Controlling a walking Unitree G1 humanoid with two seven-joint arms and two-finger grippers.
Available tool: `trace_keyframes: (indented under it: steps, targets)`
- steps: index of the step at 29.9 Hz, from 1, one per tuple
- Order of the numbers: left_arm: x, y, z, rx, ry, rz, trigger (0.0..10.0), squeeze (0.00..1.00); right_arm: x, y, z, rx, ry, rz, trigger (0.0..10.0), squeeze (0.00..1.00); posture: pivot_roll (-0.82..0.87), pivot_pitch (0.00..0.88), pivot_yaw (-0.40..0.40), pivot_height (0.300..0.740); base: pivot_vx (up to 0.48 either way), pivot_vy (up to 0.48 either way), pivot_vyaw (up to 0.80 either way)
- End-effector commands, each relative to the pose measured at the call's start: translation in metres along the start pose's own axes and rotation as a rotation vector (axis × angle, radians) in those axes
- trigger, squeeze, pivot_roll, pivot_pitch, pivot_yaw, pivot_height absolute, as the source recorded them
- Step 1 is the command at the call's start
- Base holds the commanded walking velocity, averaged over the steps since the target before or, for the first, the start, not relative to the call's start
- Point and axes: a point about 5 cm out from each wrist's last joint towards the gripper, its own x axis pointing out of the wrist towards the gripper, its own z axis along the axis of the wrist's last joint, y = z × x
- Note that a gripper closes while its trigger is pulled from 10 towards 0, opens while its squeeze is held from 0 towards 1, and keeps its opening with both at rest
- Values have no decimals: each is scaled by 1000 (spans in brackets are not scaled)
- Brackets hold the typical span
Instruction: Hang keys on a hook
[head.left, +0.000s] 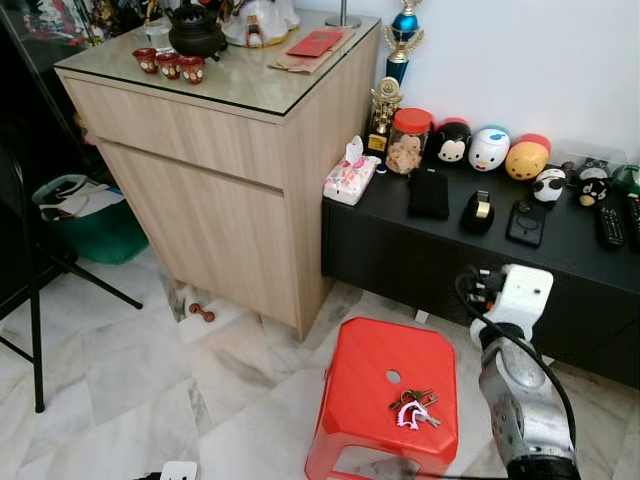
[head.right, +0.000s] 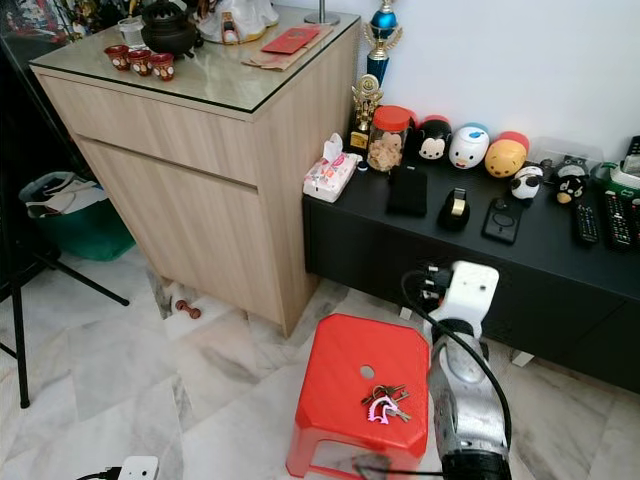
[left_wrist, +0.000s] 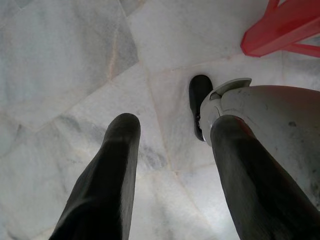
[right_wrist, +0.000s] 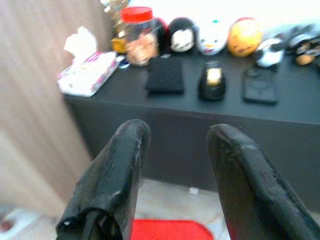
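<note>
Keys (head.left: 413, 408) sitting on the red stool (head.left: 370, 385), near right of the scene, just in front of the small hole in the seat. No hook spotted anywhere yet.

Biggest stuff first: tall wooden cabinet (head.left: 215, 160) far left, with a tea set on its glass top. Low black desk (head.left: 560, 240) to its right, carrying a tissue pack, a red-lidded jar (head.left: 408, 140), cartoon figures and remotes. Then the stool, then the keys, a small bunch with a pink fob, long axis running roughly left to right.

Right arm (head.left: 515, 390) clearly the nearer one, rising just right of the stool. Right hand (right_wrist: 175, 175) open and holding nothing, pointed over the stool's far edge at the desk, so keys lie below and nearer than its aim. Probably needs to tip down and come back.

Left hand (left_wrist: 170, 180) also spread wide and empty, aimed at marble floor (left_wrist: 75, 75), with a stool leg at the edge. Robot's black foot (left_wrist: 199, 105) visible from that wrist, unlike the head views.
</note>
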Motion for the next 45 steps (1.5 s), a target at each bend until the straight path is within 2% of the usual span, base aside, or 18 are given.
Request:
trace_keyframes:
  steps: [1, 5, 8, 10, 12, 15, 18, 21, 23, 26, 29, 30, 31, 32, 35, 38, 41, 45]
  targets:
    - [-1, -1, -6, 15, 11, 1, 10000, 0, 1, 0, -2, -8, 39, 30, 10000, 0, 93, 35, -16, 740, 0, 0, 0]
    - [-1, -2, -8, 14, 15, 1, 10000, 0, -1, 5, 1, -37, 12, 78, 10000, 0, 90, 27, -18, 740, 0, 0, 0]
    - [-2, -3, -9, 15, 16, -2, 10000, 0, -11, 19, -12, -101, 31, 227, 10000, 0, 97, 27, -17, 740, 0, 0, 0]
    - [-2, -3, -9, 19, 15, -4, 10000, 0, -14, 22, -15, -113, 40, 258, 10000, 0, 100, 25, -18, 740, 0, 0, 0]
    - [-2, -2, -8, 17, 12, -2, 10000, 0, -12, 18, -11, -96, 37, 235, 10000, 0, 97, 23, -19, 740, 0, 0, 0]
    - [-2, -1, -8, 18, 12, 2, 10000, 0, -7, 12, -1, -158, -12, 178, 10000, 0, 88, 21, -16, 740, 0, 0, 0]
    - [-2, 0, -8, 17, 12, 5, 10000, 0, -4, 10, 5, -154, -51, 155, 10000, 0, 92, 23, -14, 740, 0, 0, 0]
    - [-1, 1, -6, 19, 7, 6, 10000, 0, -5, 17, 3, -95, -61, 168, 10000, 0, 89, 33, -16, 740, 0, 0, 0]
    - [-1, 0, -5, 22, 4, 5, 10000, 0, -6, 22, -6, -112, -52, 186, 10000, 0, 109, 46, -21, 740, 0, 0, 0]
    - [-1, 1, -3, 17, -2, 7, 10000, 0, -6, 24, -6, -106, -62, 198, 10000, 0, 109, 47, -21, 740, 0, 0, 0]
    - [-1, 2, -2, 12, -8, 12, 10000, 0, -7, 26, 1, -139, -126, 180, 10000, 0, 100, 54, -19, 740, 0, 0, 0]
    - [-1, 2, -3, 14, -5, 13, 10000, 0, -6, 26, 2, -172, -136, 175, 10000, 0, 97, 55, -18, 740, 0, 0, 0]
    - [-1, 2, -4, 18, 0, 13, 10000, 0, -6, 26, 3, -243, -157, 178, 10000, 0, 96, 56, -18, 740, 0, 0, 0]
    - [-1, 2, -5, 19, 1, 13, 10000, 0, -6, 26, 3, -257, -161, 180, 10000, 0, 98, 58, -19, 740, 0, 0, 0]
    - [-1, 2, -5, 12, 1, 15, 10000, 0, -7, 26, 3, -205, -168, 181, 10000, 0, 99, 62, -21, 740, 0, 0, 0]
    - [-1, 2, -5, 10, 1, 15, 10000, 0, -7, 25, 4, -200, -176, 178, 10000, 0, 99, 68, -20, 740, 0, 0, 0]
    - [-1, 1, -5, 8, 0, 13, 10000, 0, -2, 21, 9, -189, -195, 91, 10000, 0, 103, 72, -20, 740, 0, 0, 0]
    - [-1, 2, -5, 7, 2, 14, 10000, 0, 0, 28, 11, -189, -194, 107, 10000, 0, 104, 74, -20, 720, 0, 0, 0]
